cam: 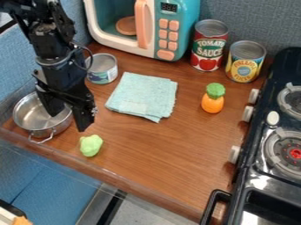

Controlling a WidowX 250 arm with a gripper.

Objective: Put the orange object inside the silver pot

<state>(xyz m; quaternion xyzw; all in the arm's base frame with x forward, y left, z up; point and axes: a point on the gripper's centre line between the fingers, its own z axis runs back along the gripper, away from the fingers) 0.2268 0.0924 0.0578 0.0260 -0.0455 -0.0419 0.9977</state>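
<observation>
One orange object [212, 104], well right of your spread hand [69, 111]; long axis near-far or upright, can't tell.

The red can [208, 46] reads "TOMATO SAUCE"; the yellow can [244, 66] reads "PINEAPPLE", the word beneath it unclear; the digits on the display [169, 7] of the toy microwave [187, 26] are too small to tell
</observation>
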